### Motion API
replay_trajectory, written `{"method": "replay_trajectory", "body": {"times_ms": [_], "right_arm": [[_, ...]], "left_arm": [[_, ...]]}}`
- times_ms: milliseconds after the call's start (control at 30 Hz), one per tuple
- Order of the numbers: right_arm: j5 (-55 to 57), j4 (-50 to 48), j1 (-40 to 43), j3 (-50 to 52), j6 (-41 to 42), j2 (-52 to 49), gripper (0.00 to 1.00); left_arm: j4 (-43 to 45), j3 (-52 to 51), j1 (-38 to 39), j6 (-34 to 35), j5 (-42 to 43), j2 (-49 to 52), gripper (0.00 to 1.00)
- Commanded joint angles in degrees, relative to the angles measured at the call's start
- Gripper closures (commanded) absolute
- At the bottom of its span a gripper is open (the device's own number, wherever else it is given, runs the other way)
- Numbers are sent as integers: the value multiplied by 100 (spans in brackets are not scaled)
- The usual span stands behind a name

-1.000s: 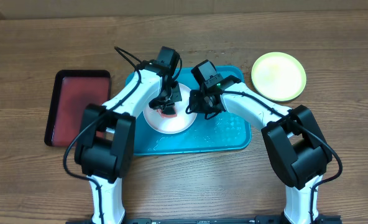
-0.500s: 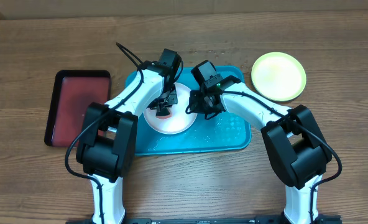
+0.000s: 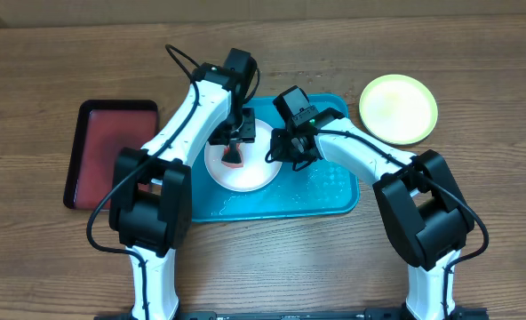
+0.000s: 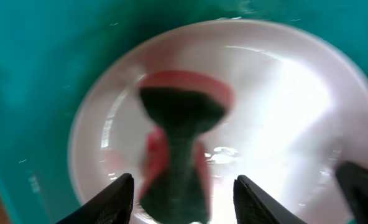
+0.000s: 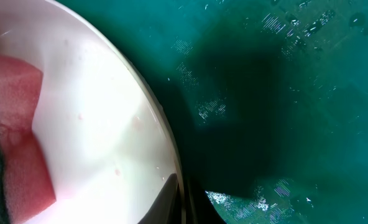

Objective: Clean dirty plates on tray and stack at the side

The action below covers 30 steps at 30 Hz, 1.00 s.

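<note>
Overhead, the yellow-green plate (image 3: 398, 108) looks finished beside the tray (image 3: 321, 191), while the white plate (image 3: 245, 173) lies on it, seemingly uncleaned; in the left wrist view the left gripper (image 4: 184, 190) stands apart over the loose sponge (image 4: 178, 118); in the right wrist view the right gripper (image 5: 181, 199) pinches the white plate's rim.

A brown wooden bench (image 3: 476, 62) fills nearly all I can see, its grain running side to side in long boards with darker streaks. Beyond its far edge lies a pale strip (image 3: 32, 9); wall or floor, I cannot tell. The light is even, the shadows soft and short.
</note>
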<state>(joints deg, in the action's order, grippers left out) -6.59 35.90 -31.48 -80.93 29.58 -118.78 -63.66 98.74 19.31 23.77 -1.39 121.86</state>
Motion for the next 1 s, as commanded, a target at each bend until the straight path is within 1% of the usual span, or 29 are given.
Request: {"method": "replay_trajectory", "body": {"times_ms": [0, 133, 233, 300, 367, 433, 600, 633, 700, 900, 967], "right_arm": [[192, 13, 26, 35, 24, -7, 96], [192, 17, 26, 35, 22, -7, 96], [192, 17, 26, 35, 24, -7, 96], [192, 17, 26, 35, 22, -7, 96], [192, 17, 26, 35, 22, -7, 96], [192, 17, 26, 35, 22, -7, 96], [192, 20, 26, 35, 24, -7, 96], [192, 20, 26, 35, 24, -7, 96], [192, 20, 26, 35, 24, -7, 96], [192, 22, 26, 35, 22, -7, 96], [192, 33, 26, 35, 24, -7, 96]], "left_arm": [[-116, 33, -81, -94, -492, 11, 47], [9, -129, -81, -109, -413, 13, 52], [299, -404, -79, -111, -125, 28, 56], [468, -527, -79, -111, 17, 28, 60], [522, -549, -79, -140, 103, 28, 68], [527, -546, -81, -153, 146, 28, 72], [520, -590, -74, -197, 299, 28, 74], [525, -614, -59, -197, 299, 28, 80], [527, -649, -44, -195, 310, 28, 96], [555, -645, -39, -201, 885, 28, 96], [466, -645, -28, -208, 892, 28, 96]]}}
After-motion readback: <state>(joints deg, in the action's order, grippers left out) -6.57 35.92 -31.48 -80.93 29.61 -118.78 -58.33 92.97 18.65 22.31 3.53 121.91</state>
